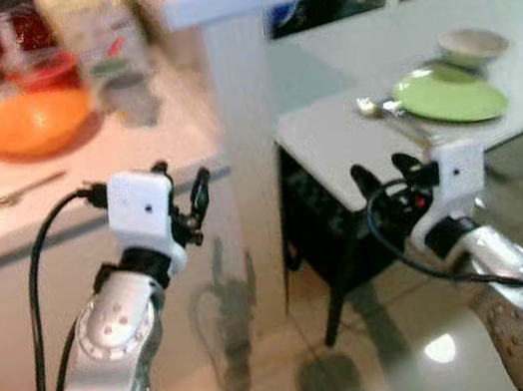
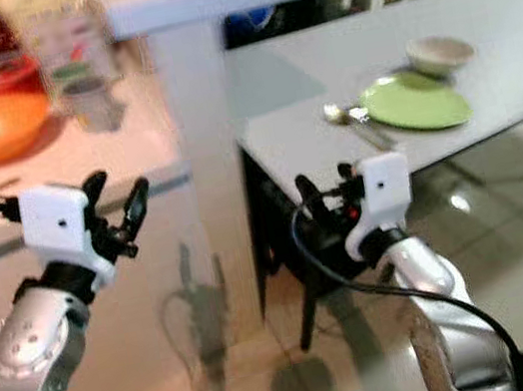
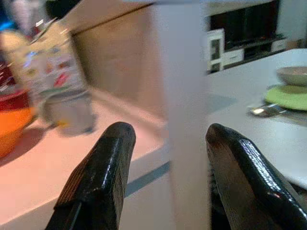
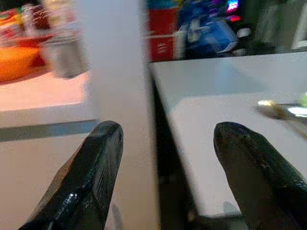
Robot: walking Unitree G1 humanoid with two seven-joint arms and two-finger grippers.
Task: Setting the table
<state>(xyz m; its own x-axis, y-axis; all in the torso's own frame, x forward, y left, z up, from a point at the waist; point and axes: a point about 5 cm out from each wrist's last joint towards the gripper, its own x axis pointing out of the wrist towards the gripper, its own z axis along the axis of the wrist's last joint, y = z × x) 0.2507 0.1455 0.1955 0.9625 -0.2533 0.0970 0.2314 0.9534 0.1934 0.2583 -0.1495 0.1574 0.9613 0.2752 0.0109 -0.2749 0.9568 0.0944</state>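
From the head view I hold both grippers raised and empty in front of the white pillar [image 1: 251, 147]. The left gripper [image 1: 187, 203] sits at nine o'clock, the right gripper [image 1: 381, 177] at four.

The round green plate [image 1: 449, 92], pale bowl [image 1: 471, 45] and metal spoon [image 1: 376, 108] sit together as one setting near the white table [image 1: 332, 132] edge at two o'clock, with bare room beside them.

In the left wrist view, the black fingers [image 3: 100, 179] are spread wide on nothing.

In the right wrist view, the fingers are likewise parted and the table's corner lies close ahead.

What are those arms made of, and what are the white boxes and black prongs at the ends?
Each arm is rounded silver metal with a black joint collar and a loose black cable. A white boxy wrist housing tops each one. The left end effector and right end effector each have two long, glossy black fingers with rounded tips.
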